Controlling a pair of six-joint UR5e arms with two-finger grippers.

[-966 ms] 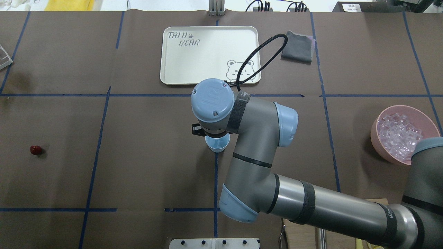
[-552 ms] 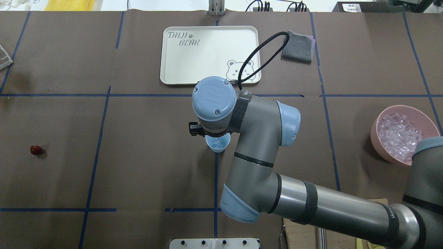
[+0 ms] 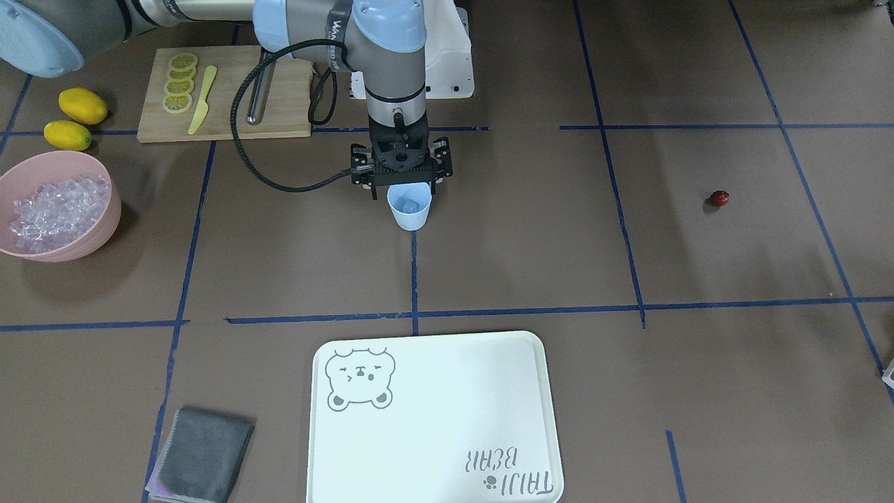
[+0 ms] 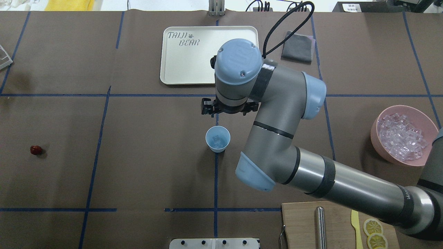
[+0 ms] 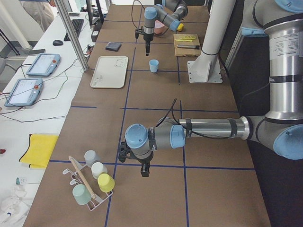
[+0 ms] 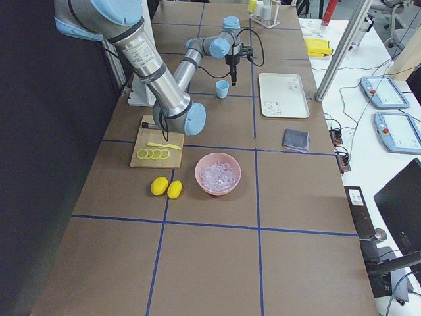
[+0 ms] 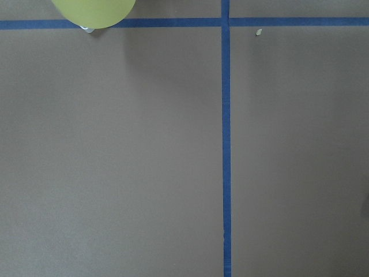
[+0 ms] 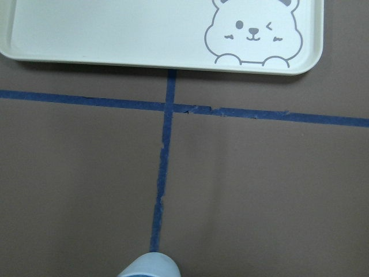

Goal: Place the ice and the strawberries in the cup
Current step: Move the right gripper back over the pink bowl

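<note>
The pale blue cup (image 4: 217,139) (image 3: 409,206) stands upright at the table's middle on a blue tape line, with one clear ice cube (image 4: 216,139) (image 3: 410,205) inside. My right gripper (image 3: 402,180) hangs open and empty above the cup, on its robot side in the front-facing view. Its fingers are visible below the wrist in the overhead view. More ice (image 4: 401,135) fills the pink bowl (image 4: 374,133) at the right. The strawberry (image 4: 35,149) (image 3: 720,198) lies alone far left. My left gripper (image 5: 144,170) shows only in the exterior left view, so I cannot tell its state.
A cream bear tray (image 4: 187,58) lies beyond the cup, with a grey cloth (image 4: 297,46) to its right. A cutting board (image 4: 301,224) with lemon slices and a knife sits at the near right, two lemons (image 3: 82,105) beside it. A cup rack (image 5: 90,189) stands near my left arm.
My right arm has risen and shifted toward the tray, away from the cup. The cup's mouth is now fully uncovered, with the ice cube lying in it.
</note>
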